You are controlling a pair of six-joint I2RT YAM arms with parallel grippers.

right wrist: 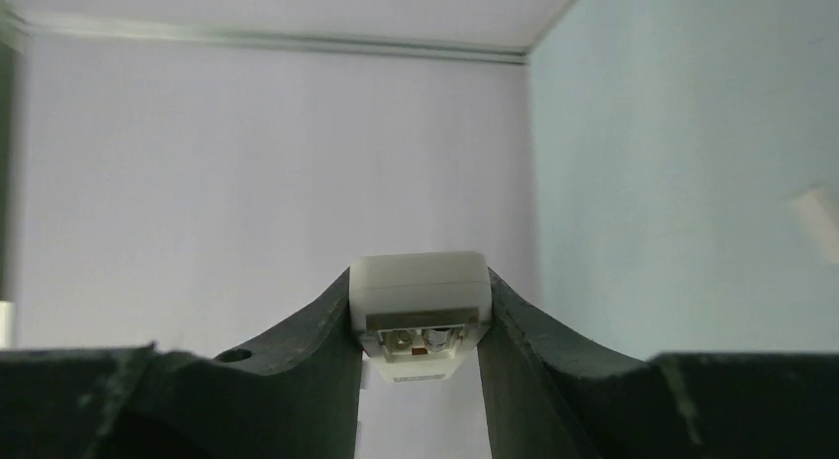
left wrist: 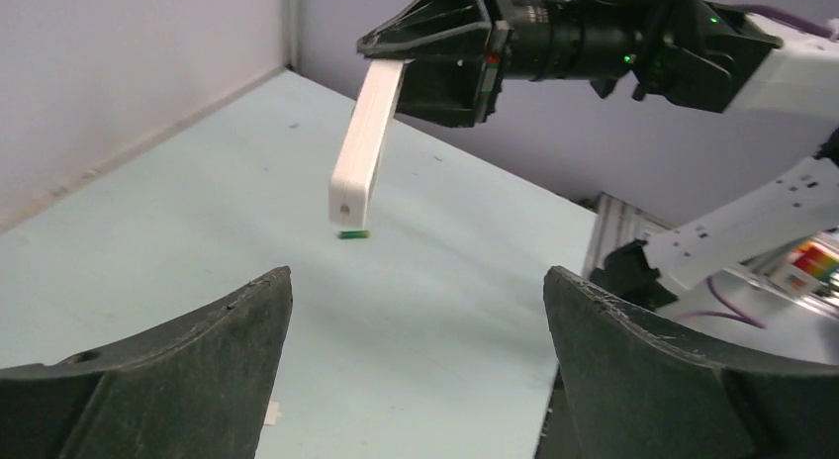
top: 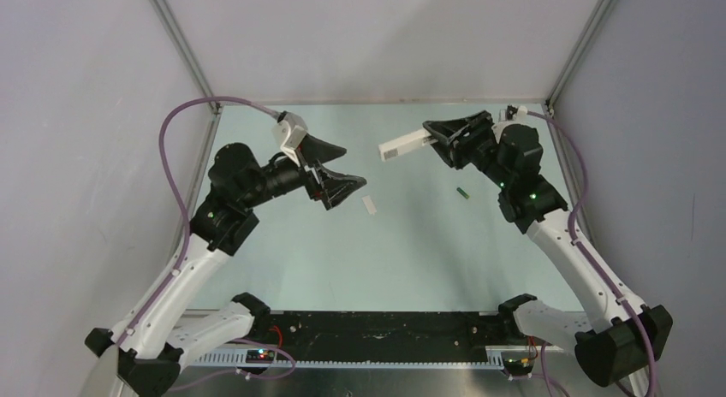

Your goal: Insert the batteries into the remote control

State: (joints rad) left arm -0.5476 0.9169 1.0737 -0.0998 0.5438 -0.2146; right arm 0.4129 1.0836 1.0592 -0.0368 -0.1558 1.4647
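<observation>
1. L gripper [top: 351, 166]: jaws wide, empty, left of remote control [top: 404, 146].
2. Cover piece [top: 370, 205]: flat on table [top: 282, 269], near-left of remote control.
3. Remote control: off table, clamped in R gripper [top: 432, 139].
4. Battery [top: 462, 192]: on table, near-right of remote control.

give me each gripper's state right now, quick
Left gripper: open, holding nothing.
Right gripper: closed on the remote control.
</observation>
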